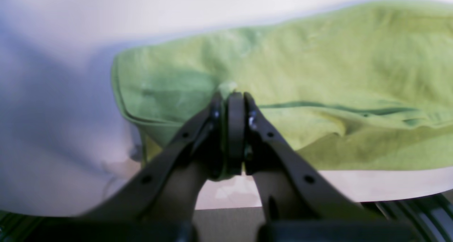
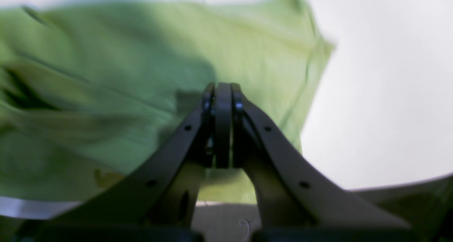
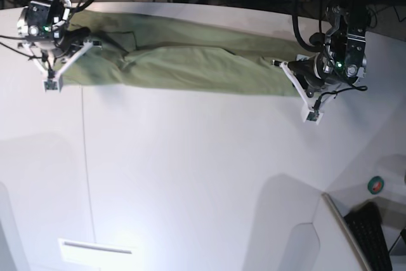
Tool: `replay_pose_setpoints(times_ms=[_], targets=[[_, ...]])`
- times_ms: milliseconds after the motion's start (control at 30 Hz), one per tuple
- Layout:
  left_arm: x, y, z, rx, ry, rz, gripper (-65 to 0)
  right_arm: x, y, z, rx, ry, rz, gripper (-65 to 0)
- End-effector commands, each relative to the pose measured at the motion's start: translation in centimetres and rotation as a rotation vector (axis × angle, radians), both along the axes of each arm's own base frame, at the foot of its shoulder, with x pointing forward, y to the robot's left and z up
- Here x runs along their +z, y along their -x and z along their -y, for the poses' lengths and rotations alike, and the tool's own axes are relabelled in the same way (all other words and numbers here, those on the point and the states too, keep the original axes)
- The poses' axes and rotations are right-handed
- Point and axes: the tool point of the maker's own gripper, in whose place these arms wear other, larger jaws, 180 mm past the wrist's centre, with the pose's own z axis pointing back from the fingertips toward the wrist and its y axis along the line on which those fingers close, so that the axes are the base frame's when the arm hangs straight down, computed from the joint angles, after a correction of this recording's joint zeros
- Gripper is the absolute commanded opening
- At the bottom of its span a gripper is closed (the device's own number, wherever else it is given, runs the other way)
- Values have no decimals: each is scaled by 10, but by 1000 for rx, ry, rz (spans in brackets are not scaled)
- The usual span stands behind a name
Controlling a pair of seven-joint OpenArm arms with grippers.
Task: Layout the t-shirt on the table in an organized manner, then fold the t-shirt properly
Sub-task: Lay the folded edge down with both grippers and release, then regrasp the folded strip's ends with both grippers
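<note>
While the left gripper (image 1: 229, 93) shows its jaws pressed together in the left wrist view, a small fold of the t-shirt (image 1: 300, 79) is pinched at their tips, and the cloth spreads to the right over the white table (image 1: 53, 93).

In the right wrist view, the right gripper (image 2: 223, 88) also has its jaws pressed together; the picture is blurred, so I cannot tell whether cloth is caught between them, though the t-shirt (image 2: 106, 75) lies right behind them.

From the base view, the t-shirt (image 3: 190, 61) lies stretched in a long band across the far side of the table (image 3: 203, 182), the right gripper (image 3: 57, 68) at its left end, the left gripper (image 3: 303, 90) at its right end.
</note>
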Motion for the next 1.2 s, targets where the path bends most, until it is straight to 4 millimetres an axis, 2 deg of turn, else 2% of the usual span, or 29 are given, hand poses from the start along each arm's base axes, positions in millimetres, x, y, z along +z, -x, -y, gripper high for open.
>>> replay_pose_setpoints(times_ms=[0, 167, 333, 600, 833, 967, 1167], targets=[[10, -9, -4, -2, -8, 40, -650, 3, -4, 3, -2, 5, 21, -650], [9, -8, -1, -9, -7, 37, -650, -13, 5, 1, -3, -13, -23, -650], [9, -8, -1, -10, -7, 35, -650, -23, 5, -2, -8, -30, -47, -650], [12, -5, -20, -17, -59, 6, -650, -23, 2, -3, -10, -33, -46, -650], [12, -4, -26, -20, -74, 0, -650, -22, 1, -2, -10, -31, -40, -650], [10, 1, -25, -25, -75, -9, -589, -22, 1, -2, -11, -30, -40, -650], [14, 2, -23, -34, -74, 2, -423, -22, 0, -2, -11, -30, -39, -650]])
